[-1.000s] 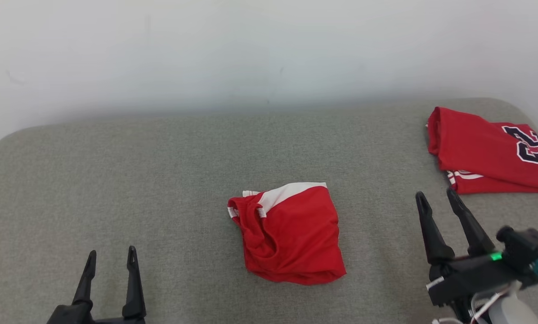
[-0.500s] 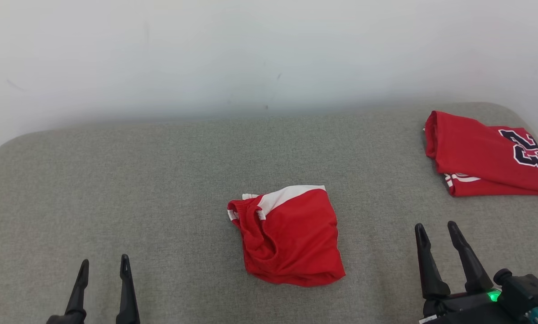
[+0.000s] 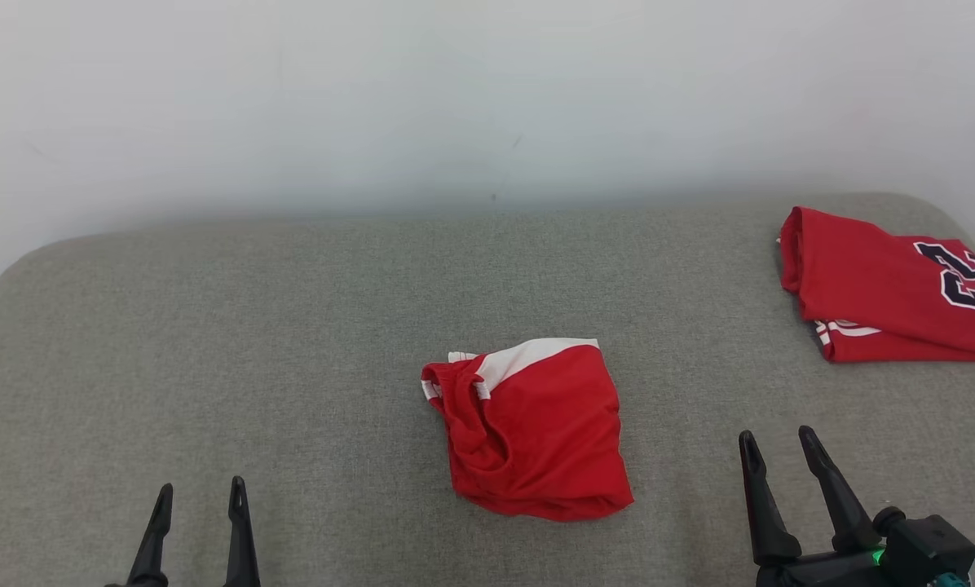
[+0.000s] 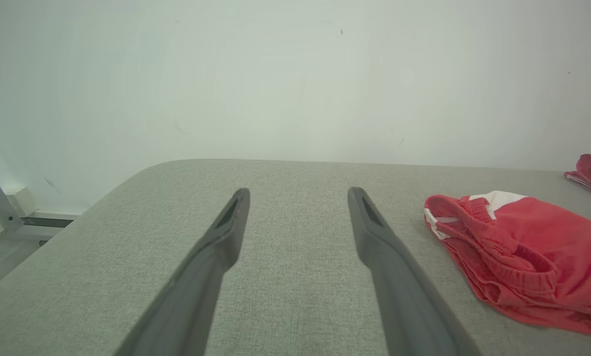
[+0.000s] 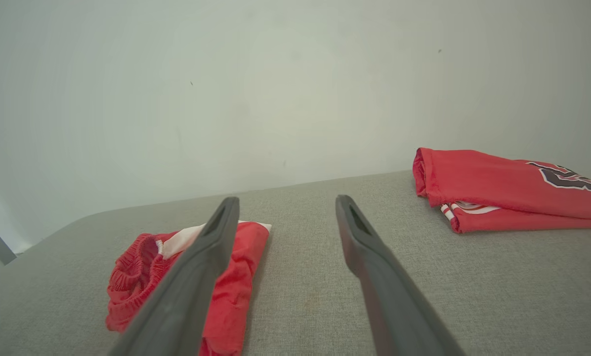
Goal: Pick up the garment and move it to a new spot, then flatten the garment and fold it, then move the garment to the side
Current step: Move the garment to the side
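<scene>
I have both pincers open and empty. The left gripper sits by the near edge of the grey padded surface, left of the middle, its two dark fingers spread apart with bare fabric showing between them. The right gripper is by the near edge too, over towards the right side, its fingers just as wide and holding nothing. Neither one touches any cloth.

The red shorts lie about midway along the surface and closer to the near edge than to the far one, between my two grippers and apart from both. They are folded into a rough square, with a white band along the far side and the gathered waistband bunched at the left. In my left wrist view they lie off to the right of the fingers. In my right wrist view the left finger partly covers them.

A folded red jersey with dark numerals rests at the far right corner, well apart from the shorts. A plain white wall rises behind the far edge.
</scene>
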Robot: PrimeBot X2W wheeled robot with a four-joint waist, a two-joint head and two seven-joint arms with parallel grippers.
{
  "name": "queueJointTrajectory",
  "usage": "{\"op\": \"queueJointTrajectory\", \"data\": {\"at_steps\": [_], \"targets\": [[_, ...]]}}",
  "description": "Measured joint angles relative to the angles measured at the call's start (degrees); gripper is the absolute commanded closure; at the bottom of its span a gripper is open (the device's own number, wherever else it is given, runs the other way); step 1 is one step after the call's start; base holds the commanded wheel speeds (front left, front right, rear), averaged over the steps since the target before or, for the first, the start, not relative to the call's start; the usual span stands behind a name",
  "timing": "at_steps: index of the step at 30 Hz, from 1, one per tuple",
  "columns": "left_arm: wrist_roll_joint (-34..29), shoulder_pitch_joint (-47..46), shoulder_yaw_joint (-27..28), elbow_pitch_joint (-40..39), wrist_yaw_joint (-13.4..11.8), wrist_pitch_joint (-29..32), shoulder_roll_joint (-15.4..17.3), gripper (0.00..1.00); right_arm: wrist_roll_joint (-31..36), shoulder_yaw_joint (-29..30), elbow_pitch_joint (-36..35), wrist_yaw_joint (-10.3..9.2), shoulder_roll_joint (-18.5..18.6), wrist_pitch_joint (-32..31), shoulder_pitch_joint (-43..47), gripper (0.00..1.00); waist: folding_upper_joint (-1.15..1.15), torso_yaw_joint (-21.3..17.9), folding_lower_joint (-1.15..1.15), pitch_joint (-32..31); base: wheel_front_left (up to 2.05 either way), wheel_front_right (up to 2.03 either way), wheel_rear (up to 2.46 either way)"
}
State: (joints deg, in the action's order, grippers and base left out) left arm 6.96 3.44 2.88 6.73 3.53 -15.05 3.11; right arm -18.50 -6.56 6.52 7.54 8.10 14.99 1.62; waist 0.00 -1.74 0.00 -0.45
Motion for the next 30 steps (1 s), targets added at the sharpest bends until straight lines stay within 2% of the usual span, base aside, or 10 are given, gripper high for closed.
{"op": "queueJointTrajectory", "data": {"at_steps": [17, 22, 30], "targets": [[-0.34, 0.03, -0.12, 0.11, 0.05, 0.00, 0.02, 0.00, 0.02, 0.47, 3.90, 0.00, -0.30, 0.05, -1.01, 0.00, 0.00, 1.48, 0.01, -0.18, 0.00, 0.00, 0.00], [-0.40, -0.43, -1.08, 0.58, 0.35, 0.00, 0.00, 0.00, 1.23, 0.08, 6.44, 0.00, -0.13, -2.69, -6.00, 0.00, 0.00, 2.73, 0.01, 0.05, 0.00, 0.00, 0.00], [-0.27, -2.47, -3.37, 1.69, 0.53, 0.00, -0.08, 0.00, 2.41, 0.05, 13.74, 0.00, -0.51, -11.26, -17.35, 0.00, 0.00, 5.26, 0.01, 1.40, 0.00, 0.00, 0.00]]}}
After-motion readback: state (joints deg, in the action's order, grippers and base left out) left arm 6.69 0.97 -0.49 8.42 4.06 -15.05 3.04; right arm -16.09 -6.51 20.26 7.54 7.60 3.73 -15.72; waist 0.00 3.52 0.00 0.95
